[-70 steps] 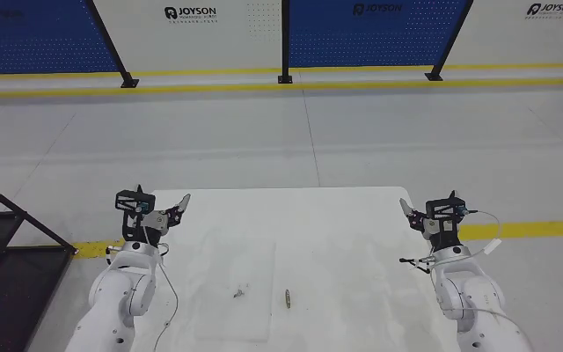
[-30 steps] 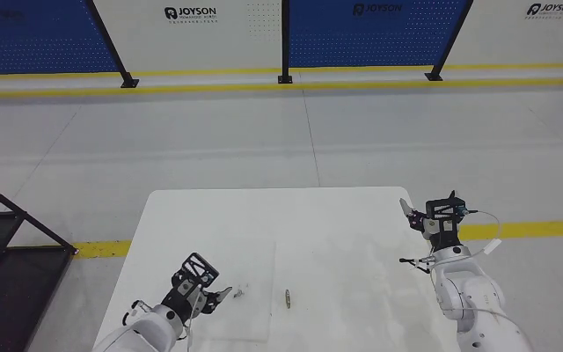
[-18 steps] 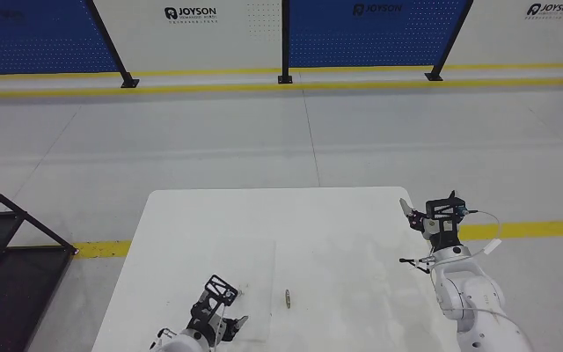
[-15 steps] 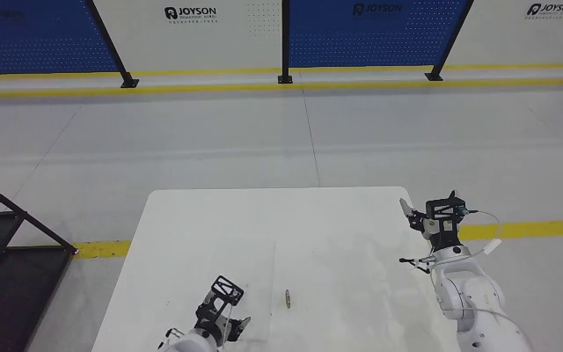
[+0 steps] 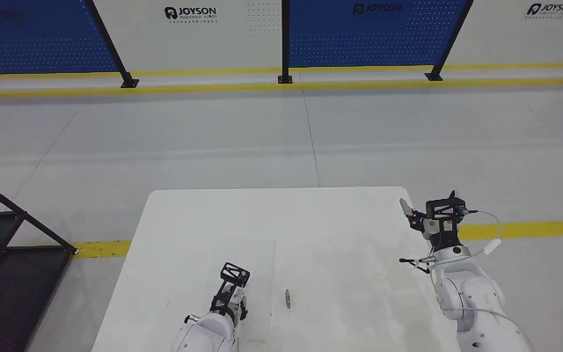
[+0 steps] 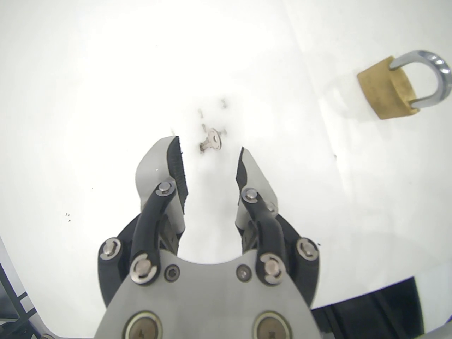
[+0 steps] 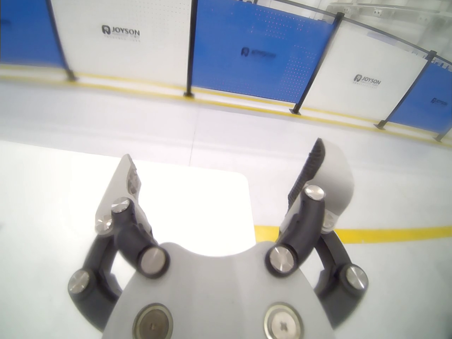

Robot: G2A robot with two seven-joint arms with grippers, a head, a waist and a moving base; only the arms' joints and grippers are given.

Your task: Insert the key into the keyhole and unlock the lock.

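Barely begun: left gripper (image 6: 207,149) hangs spread over the key (image 6: 212,140), right gripper (image 7: 222,151) spread too, lock (image 6: 386,88) lying apart, so grasp, insertion and turn all remain

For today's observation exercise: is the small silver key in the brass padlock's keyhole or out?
Out. The small silver key lies on the white table, apart from the brass padlock.

Each white fence panel (image 5: 190,35) carries a dark logo beside one word in capitals; the blue panels (image 5: 378,35) bear the same mark, fainter.
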